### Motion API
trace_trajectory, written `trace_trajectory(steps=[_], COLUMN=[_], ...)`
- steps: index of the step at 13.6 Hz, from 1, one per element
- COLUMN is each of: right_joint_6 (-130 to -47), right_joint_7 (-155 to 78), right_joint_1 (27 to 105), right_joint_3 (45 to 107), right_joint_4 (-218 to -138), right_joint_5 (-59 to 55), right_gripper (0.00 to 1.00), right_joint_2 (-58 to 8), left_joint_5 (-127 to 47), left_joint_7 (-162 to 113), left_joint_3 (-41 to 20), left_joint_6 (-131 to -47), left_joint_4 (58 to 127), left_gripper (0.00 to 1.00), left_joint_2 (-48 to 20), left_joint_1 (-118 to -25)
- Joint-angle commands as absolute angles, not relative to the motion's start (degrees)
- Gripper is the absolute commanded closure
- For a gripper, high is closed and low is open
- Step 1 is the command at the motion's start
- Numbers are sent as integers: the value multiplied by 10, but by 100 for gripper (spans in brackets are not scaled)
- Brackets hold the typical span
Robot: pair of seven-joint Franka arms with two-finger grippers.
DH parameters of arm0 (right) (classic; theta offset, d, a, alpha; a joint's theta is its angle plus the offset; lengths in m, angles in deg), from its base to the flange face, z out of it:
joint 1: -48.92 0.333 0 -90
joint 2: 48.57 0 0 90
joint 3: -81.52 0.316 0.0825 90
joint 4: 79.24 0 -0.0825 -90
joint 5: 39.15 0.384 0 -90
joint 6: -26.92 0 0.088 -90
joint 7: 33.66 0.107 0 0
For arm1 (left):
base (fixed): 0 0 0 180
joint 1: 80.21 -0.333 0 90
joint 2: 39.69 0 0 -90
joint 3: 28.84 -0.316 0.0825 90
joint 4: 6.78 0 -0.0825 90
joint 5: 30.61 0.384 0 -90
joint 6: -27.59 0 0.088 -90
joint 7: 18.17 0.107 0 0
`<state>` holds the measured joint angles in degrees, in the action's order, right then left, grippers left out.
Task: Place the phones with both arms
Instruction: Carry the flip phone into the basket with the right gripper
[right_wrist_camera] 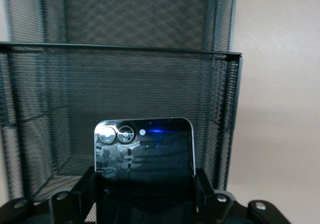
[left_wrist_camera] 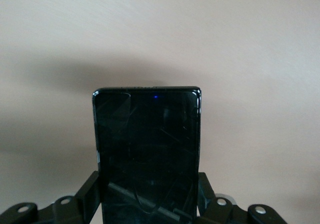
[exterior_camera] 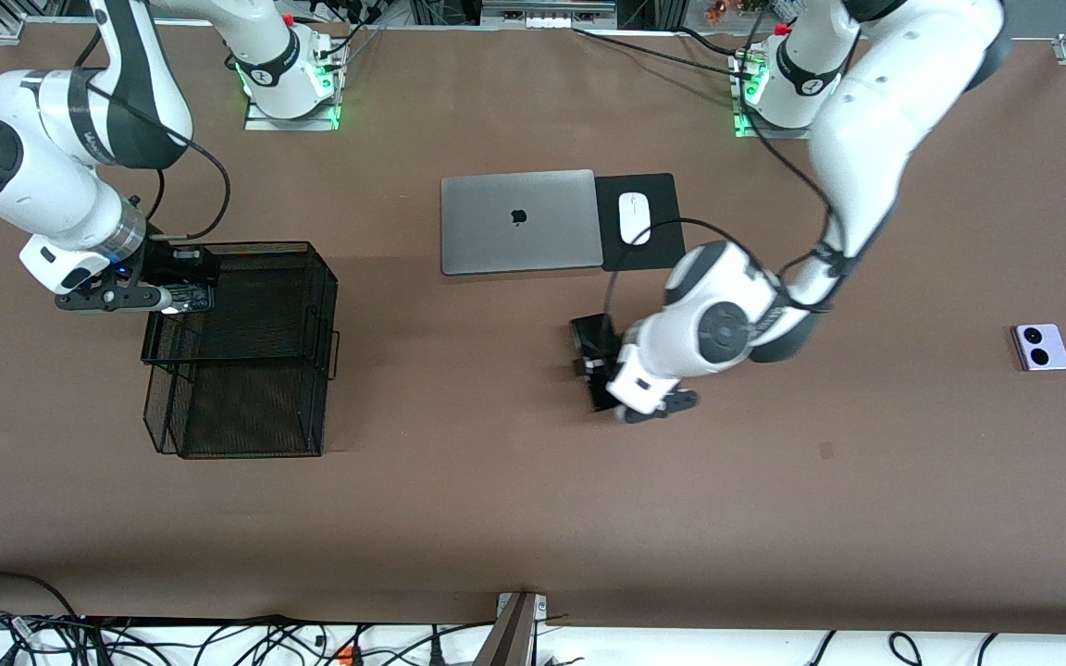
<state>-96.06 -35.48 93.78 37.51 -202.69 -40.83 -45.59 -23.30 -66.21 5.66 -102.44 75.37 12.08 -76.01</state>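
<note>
- Right gripper point(exterior_camera: 183, 298): we see its fingers pinching the small square black folded phone point(right_wrist_camera: 143, 156), held over the upper tier of the black mesh tray point(exterior_camera: 246, 347) at the right arm's end of the table. In the right wrist view the phone's two lenses face the camera, with the tray's mesh wall just ahead of it.
- Left gripper point(left_wrist_camera: 150, 206): its fingers point(left_wrist_camera: 89, 194) are pressed onto the two long edges of the long slim black slab phone point(left_wrist_camera: 147, 154). In the front view this phone point(exterior_camera: 594, 356) is held above the brown table point(exterior_camera: 533, 499), nearer to the front camera than the laptop point(exterior_camera: 519, 220).
- Third phone: the lilac-white phone point(exterior_camera: 1040, 347) rests alone toward the left arm's end of the table, well apart from both grippers.
- Bystanders: the white mouse point(exterior_camera: 634, 217) sits on its black pad point(exterior_camera: 639, 220) beside the laptop.
- Step in hand, as we judge it: each arm has a phone gripped; the right is about to deposit, the left to set down.
- Next move, in our estimate: lower the folded phone into the tray and release; set the slab down on the table.
</note>
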Motion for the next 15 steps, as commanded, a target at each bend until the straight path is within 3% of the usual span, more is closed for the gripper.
trace_trajectory(steps=[1,3,5,6,7,9,12,15], right_joint_6=[-998,-1008,-1011,-1017,-1017,-1011,-988,-890], right_joint_7=[-407,-473,-495,-495,-494,-491,-489,-478], right_joint_1=[920,897,895,895,895,895,897,899], right_joint_3=[371,371,371,372,372,372,373,374], right_joint_4=[-2025,-2020,-2012,-2011,-2010,-1997,-1962,-1880], right_joint_5=[-365,-296,-270,-270,-270,-270,-271,-280], right_gripper=[100,100,100,100,88,0,0,0], right_joint_2=[-414,-377,-354,-352,-350,-343,-341,-339], left_joint_5=[-242,-242,-239,-242,-237,-238,-238,-235], left_joint_7=[-678,-672,-674,-682,-684,-685,-717,-713], left_joint_3=[-5,-31,-33,-33,-33,-33,-33,-34], left_joint_6=[-1063,-1064,-1090,-1093,-1093,-1093,-1050,-879], left_joint_4=[722,722,726,725,725,726,742,736], left_gripper=[65,57,57,15,4,0,0,0], left_joint_2=[135,132,137,136,133,130,85,18], left_joint_1=[-668,-645,-622,-613,-614,-617,-644,-700])
